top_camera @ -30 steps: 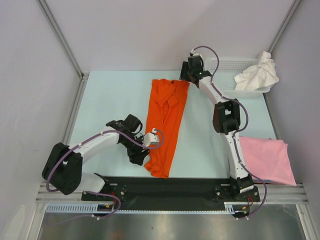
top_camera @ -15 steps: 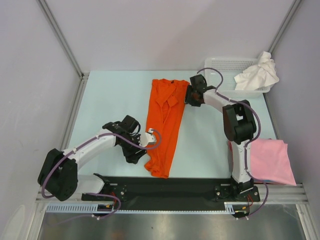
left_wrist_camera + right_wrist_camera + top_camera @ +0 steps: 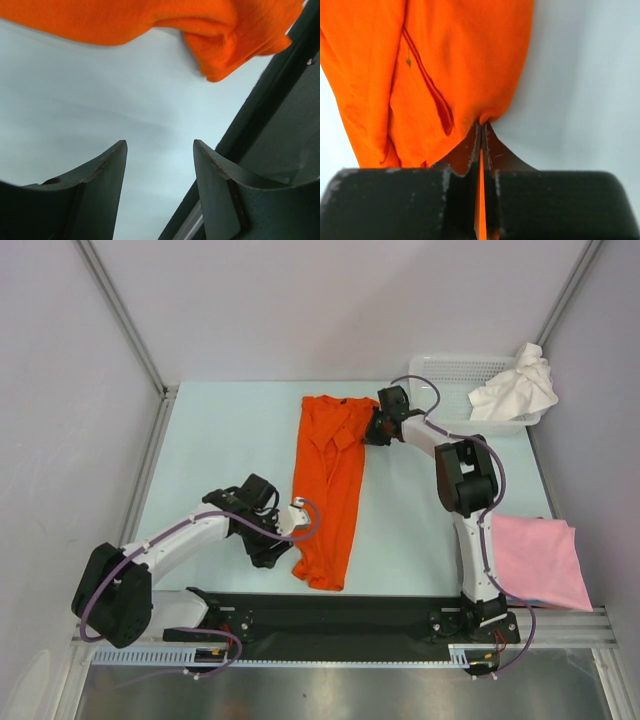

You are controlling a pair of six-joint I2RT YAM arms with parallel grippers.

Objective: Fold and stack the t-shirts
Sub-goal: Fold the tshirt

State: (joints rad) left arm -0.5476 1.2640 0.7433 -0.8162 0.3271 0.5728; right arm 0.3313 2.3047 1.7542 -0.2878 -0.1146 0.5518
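Observation:
A bright orange t-shirt (image 3: 330,480) lies folded into a long strip down the middle of the table. My right gripper (image 3: 374,430) is shut on its far right corner, and in the right wrist view the orange cloth (image 3: 455,65) is pinched between the closed fingers (image 3: 482,131). My left gripper (image 3: 292,532) stands open just left of the shirt's near end; the left wrist view shows bare table between its fingers (image 3: 107,165) and the orange hem (image 3: 225,45) beyond them. A pale pink t-shirt (image 3: 540,560) lies folded at the near right. A white t-shirt (image 3: 515,385) is crumpled in the basket.
The white lattice basket (image 3: 440,370) stands at the far right corner of the table. A black strip (image 3: 330,615) runs along the near edge between the arm bases. Grey walls close in the left, back and right sides.
My right gripper came back toward the shirt's far right corner and closed on it. The left gripper slid slightly to the left beside the shirt and stayed open.

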